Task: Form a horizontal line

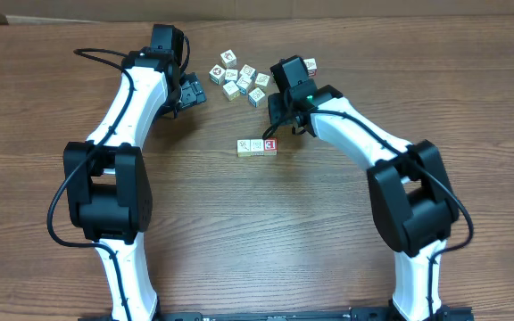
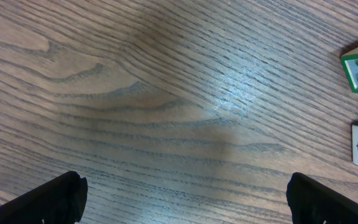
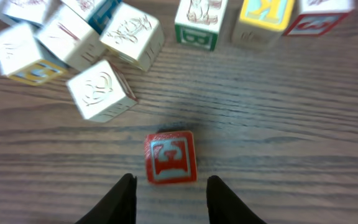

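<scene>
While near the row [image 1: 257, 146], right tool [image 3: 171, 186] agape.

A short straight row of three small wooden cubes [image 1: 257, 146] is seen near the middle of the counter [image 1: 328, 241]. The cubes are laid flat, side by side and touching: pale yellow [image 1: 243, 147], cream [image 1: 256, 146], then red-faced [image 1: 270, 145].
</scene>
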`<state>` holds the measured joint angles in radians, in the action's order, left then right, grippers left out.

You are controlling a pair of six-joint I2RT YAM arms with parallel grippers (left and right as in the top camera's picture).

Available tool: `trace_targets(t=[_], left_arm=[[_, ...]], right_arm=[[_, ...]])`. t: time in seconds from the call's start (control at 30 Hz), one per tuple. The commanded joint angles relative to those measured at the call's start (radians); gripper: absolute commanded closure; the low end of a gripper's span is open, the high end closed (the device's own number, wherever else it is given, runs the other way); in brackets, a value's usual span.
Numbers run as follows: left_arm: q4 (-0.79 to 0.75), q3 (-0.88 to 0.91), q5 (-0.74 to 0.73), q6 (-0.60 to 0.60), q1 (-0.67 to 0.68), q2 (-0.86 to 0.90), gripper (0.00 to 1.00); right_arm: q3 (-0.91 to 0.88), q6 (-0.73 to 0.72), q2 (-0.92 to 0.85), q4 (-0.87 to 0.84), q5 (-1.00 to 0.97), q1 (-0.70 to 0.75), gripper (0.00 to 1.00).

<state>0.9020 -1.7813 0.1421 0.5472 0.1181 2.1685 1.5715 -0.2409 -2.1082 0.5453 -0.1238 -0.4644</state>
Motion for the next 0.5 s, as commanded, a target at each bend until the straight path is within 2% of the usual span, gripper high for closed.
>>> trace_targets(t=[0.0,0.07,0.47], left_arm=[[0.002,-0.020,-0.005,-0.009,0.011,0.002,0.00],[0.002,-0.019,-0.005,-0.009,0.011,0.002,0.00],[0.002,-0.020,-0.005,-0.009,0.011,0.002,0.00]], right_arm=[[0.034,0.006,0.055,0.014,-0.014,0.001,0.58],[0.032,0.006,0.052,0.018,-0.014,0.001,0.44],[0.031,0.007,-0.032,-0.063,-0.015,0.004,0.43]])
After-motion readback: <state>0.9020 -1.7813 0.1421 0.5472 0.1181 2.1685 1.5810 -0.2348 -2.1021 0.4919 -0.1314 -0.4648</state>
